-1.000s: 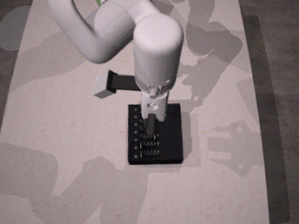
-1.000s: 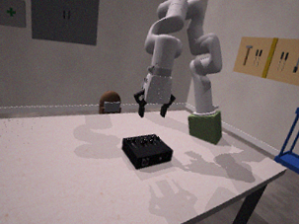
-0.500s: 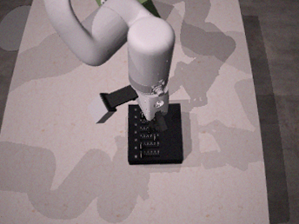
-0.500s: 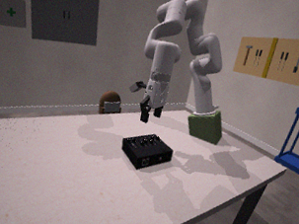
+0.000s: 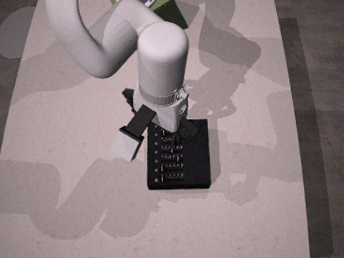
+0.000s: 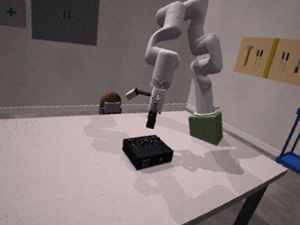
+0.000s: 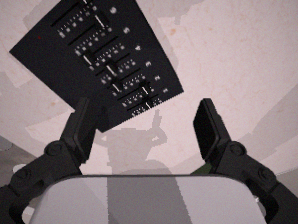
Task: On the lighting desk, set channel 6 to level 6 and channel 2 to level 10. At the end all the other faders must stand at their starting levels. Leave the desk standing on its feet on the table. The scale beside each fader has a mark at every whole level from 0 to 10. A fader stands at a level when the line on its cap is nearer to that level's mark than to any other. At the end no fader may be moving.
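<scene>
One pale worktop [image 6: 35,170] carries everything, with the white arm [image 6: 163,68] rising from a green base [image 6: 207,127] at its far side. Near the worktop's middle the black lighting desk [image 6: 146,152] stands flat, its faders [image 7: 116,87] in a row. Above it hang the fingers, spread fully wide and gripping nothing.
</scene>
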You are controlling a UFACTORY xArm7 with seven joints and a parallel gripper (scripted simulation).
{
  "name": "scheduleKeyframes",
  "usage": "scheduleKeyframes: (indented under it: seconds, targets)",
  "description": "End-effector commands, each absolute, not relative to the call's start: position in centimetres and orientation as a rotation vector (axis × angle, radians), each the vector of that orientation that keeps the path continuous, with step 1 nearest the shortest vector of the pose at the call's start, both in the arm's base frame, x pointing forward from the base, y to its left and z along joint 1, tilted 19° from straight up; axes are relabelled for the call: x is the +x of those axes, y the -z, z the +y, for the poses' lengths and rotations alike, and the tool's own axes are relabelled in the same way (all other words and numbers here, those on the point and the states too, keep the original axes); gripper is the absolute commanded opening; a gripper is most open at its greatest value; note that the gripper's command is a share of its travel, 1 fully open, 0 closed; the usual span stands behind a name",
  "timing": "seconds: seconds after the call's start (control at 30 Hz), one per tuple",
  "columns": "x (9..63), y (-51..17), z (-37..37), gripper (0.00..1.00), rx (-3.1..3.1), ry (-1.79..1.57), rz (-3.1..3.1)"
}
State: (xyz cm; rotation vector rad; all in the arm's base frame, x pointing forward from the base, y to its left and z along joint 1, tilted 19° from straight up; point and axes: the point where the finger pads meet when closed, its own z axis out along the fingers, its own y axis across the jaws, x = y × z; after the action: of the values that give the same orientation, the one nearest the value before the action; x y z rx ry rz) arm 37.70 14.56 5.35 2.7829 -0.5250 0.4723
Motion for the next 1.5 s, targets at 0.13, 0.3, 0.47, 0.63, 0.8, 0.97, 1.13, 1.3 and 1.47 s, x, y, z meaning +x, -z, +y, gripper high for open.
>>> scheduleKeyframes:
  seconds: [0.13,0.3,0.47,0.63,0.8,0.97,1.13,1.3,1.47]
  targets:
    - [37.4,-4.3,13.0,1.00,2.808,-0.393,-0.020]
    - [37.1,-3.8,12.4,1.00,2.761,-0.348,0.334]
    - [36.9,-3.5,12.0,1.00,2.699,-0.312,0.599]
    - [36.8,-3.4,11.8,1.00,2.616,-0.273,0.854]
    - [36.8,-3.4,11.8,1.00,2.520,-0.234,1.084]
    - [36.7,-3.4,11.8,0.00,2.405,-0.191,1.312]
    - [36.7,-3.4,11.8,0.00,2.273,-0.142,1.532]
    - [36.7,-3.4,11.8,0.00,2.131,-0.087,1.736]
    - [36.7,-3.4,11.8,0.00,1.996,-0.028,1.910]
